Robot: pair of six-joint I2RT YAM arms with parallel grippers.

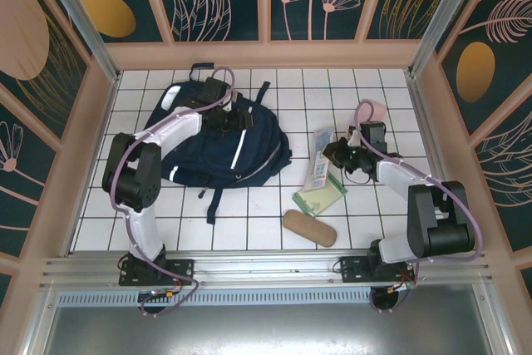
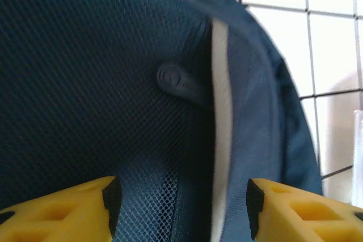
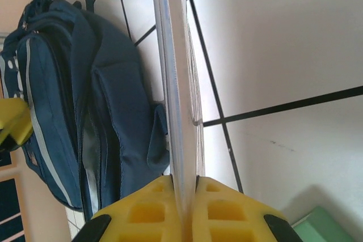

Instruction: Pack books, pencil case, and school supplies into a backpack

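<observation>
Right hand (image 3: 185,199) pinching pale packet (image 3: 173,83), backpack (image 3: 68,100) beyond

The backpack (image 2: 85,83) is cut off by the left wrist view's edges, its white stripe (image 2: 220,111) blurred; the thin pale item (image 3: 177,83) pinched edge-on by the right gripper (image 3: 186,196) cannot be identified.
</observation>
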